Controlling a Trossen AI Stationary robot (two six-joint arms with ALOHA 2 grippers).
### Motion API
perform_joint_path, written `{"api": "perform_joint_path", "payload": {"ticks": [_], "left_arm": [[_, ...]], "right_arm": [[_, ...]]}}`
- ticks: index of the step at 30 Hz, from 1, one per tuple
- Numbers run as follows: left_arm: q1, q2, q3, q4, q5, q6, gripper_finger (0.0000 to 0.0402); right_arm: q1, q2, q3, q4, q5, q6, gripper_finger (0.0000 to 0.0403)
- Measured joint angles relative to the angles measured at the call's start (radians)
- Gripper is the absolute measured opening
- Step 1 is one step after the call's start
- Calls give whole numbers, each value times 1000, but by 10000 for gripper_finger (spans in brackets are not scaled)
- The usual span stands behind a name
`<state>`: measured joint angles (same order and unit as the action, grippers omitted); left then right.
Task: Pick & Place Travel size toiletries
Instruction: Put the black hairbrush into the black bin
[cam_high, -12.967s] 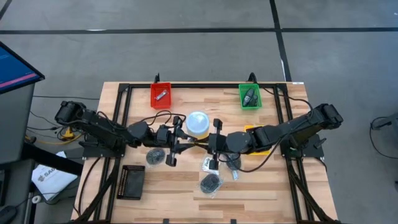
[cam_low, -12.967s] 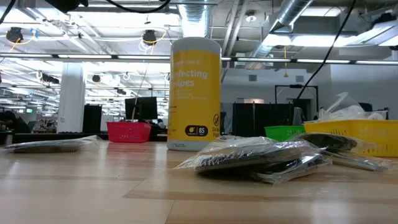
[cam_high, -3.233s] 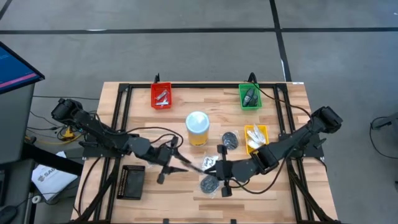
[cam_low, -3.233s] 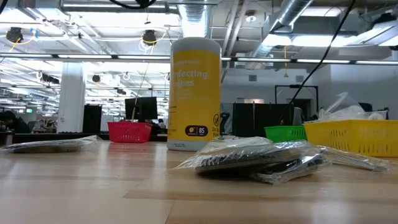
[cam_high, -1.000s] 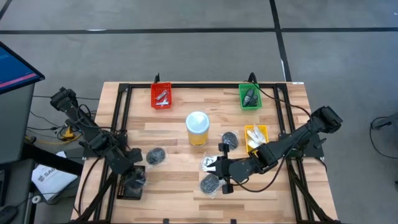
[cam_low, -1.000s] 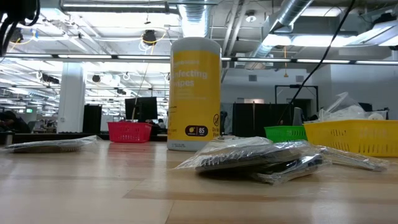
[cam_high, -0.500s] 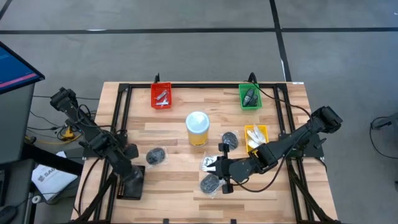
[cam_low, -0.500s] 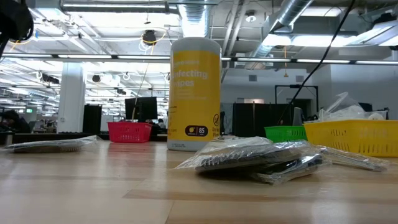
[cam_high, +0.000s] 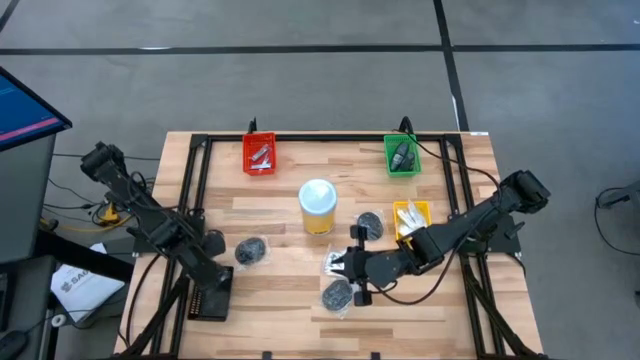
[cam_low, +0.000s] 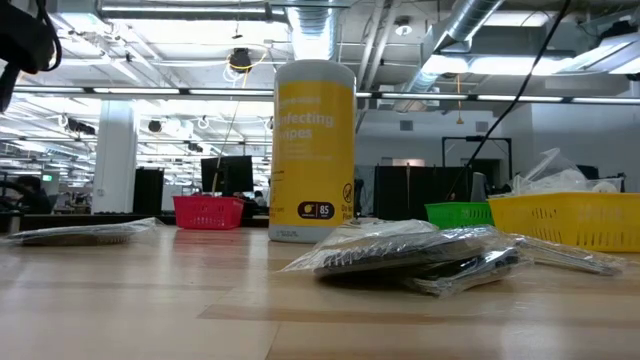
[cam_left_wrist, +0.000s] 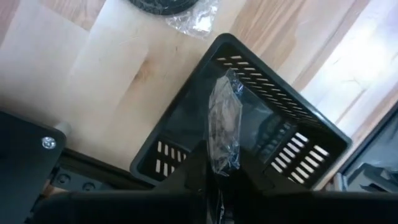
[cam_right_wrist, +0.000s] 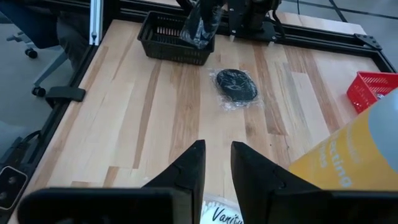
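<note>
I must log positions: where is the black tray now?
In the high view, the black tray sits at the table's front left corner, under the left hand, near a dark bagged bundle.

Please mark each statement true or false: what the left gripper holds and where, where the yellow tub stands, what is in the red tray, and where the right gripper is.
1. The left gripper holds a clear bag above the black tray. True.
2. The yellow tub lies on its side. False: it stands upright, near the table's middle.
3. The red tray is empty. False: silvery bits lie in it.
4. The right gripper is low over the table, near a white sachet. True.
5. The green tray holds dark items. True.
</note>
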<state>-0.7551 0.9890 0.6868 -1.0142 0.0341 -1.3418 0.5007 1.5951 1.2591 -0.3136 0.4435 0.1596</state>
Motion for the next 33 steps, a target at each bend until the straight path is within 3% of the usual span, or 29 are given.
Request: {"api": "perform_joint_path", "payload": {"ticks": [14, 33], "left_arm": [[0, 36, 0, 0, -33, 41, 81], [0, 26, 0, 10, -61, 51, 214]], "right_arm": [[0, 0, 0, -4, -1, 9, 67], [0, 0, 0, -8, -1, 7, 68]]}}
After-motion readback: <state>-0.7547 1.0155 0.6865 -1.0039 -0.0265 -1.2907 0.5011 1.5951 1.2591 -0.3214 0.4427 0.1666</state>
